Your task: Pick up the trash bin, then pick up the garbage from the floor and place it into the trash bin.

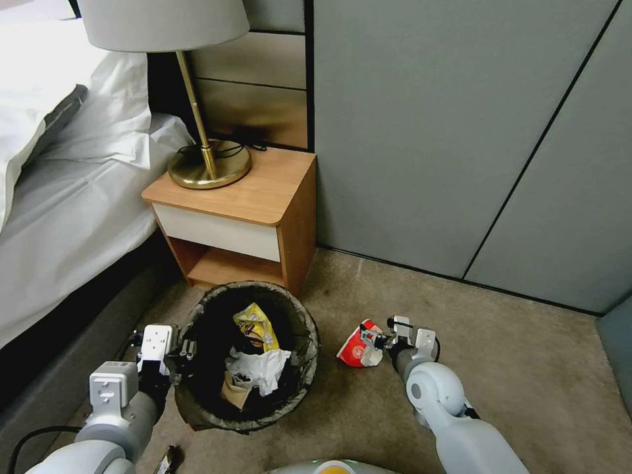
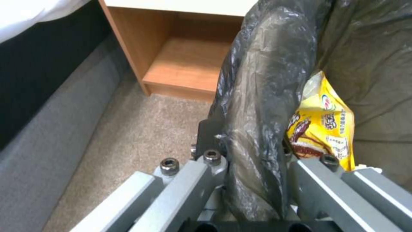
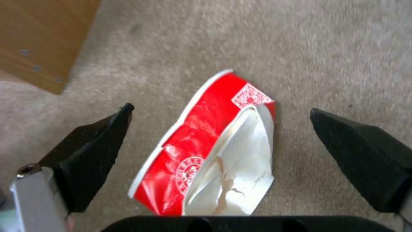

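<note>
The trash bin (image 1: 197,411), round with a dark bag liner over its rim, stands in front of the nightstand. My left gripper (image 1: 185,349) is shut on its near-left rim; in the left wrist view the fingers (image 2: 209,135) clamp the lined rim (image 2: 257,106). Inside lie a yellow wrapper (image 1: 257,326) (image 2: 324,129), white tissue (image 1: 264,367) and brown paper (image 1: 234,393). On the floor (image 1: 526,375), right of the bin, lies a red-white wrapper (image 1: 357,347) (image 3: 201,145). My right gripper (image 1: 376,339) (image 3: 221,111) hovers open just over it, a finger on each side.
A wooden nightstand (image 1: 243,197) with a brass lamp (image 1: 209,164) stands behind the bin. The bed (image 1: 59,204) runs along the left, and grey wall panels (image 1: 461,131) close the back. A small dark item (image 1: 168,459) lies on the carpet near my left arm.
</note>
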You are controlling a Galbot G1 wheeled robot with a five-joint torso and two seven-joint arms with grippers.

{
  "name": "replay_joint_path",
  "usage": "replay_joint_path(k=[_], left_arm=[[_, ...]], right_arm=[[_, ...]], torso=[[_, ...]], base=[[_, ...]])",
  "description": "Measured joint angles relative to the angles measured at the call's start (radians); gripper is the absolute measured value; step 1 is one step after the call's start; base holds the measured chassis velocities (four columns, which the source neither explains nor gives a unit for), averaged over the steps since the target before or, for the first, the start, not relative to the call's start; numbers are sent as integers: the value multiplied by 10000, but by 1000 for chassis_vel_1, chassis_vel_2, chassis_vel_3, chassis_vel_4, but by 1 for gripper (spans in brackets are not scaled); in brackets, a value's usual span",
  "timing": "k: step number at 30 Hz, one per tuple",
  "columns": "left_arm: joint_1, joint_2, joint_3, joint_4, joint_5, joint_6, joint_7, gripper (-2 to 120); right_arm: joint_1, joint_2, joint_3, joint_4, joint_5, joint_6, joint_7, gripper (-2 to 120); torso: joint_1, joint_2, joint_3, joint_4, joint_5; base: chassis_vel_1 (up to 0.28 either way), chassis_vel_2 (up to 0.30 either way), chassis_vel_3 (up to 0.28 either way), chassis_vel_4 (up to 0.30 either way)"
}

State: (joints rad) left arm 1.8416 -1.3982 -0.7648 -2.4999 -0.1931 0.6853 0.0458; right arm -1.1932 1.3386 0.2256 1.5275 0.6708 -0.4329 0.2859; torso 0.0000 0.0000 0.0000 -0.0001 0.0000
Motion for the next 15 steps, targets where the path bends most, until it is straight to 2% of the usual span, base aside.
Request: replay_joint_path(k=[15], left_arm=[[-58, 82, 11, 0, 0, 12, -3, 3]], right_arm=[[952, 293, 25, -1516, 792, -267, 222, 100]], torso=[[1, 0, 0, 1, 0]], base=[[0, 0, 0, 0]])
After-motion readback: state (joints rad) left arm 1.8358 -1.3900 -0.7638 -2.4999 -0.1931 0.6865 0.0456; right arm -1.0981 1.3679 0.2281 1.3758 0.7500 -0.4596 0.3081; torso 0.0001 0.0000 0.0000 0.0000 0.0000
